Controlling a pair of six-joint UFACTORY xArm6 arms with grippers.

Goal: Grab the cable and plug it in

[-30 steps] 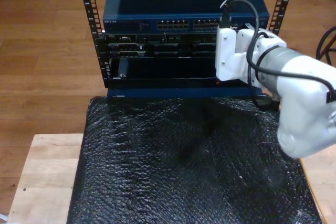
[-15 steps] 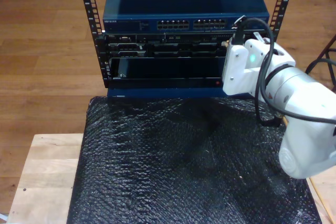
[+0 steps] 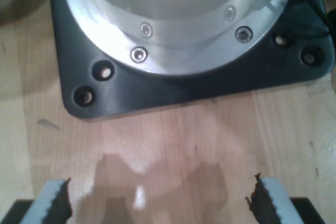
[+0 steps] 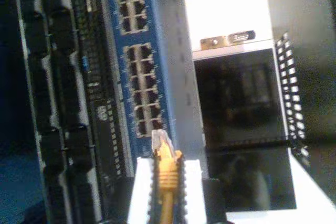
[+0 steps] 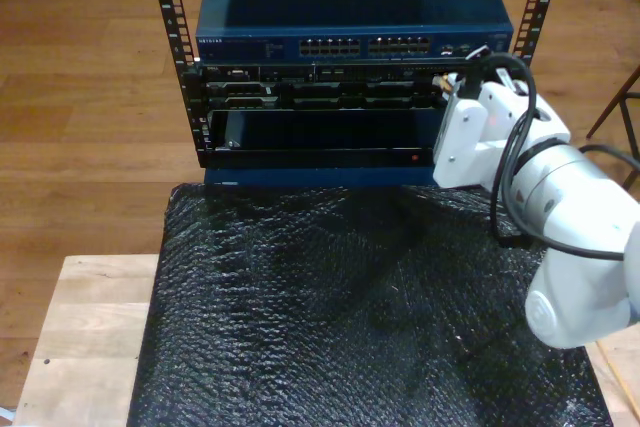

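My second pincer (image 4: 167, 182) is clamped on the cable (image 4: 166, 169), its plug just short of the blue switch (image 4: 137, 72); my first pincer (image 3: 160, 203) gapes wide.

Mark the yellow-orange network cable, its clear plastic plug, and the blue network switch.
yellow-orange network cable (image 4: 167, 179): second wrist view, yellow boot.
clear plastic plug (image 4: 159, 140): second wrist view, tip.
blue network switch (image 5: 345, 2): exterior view, top panel.
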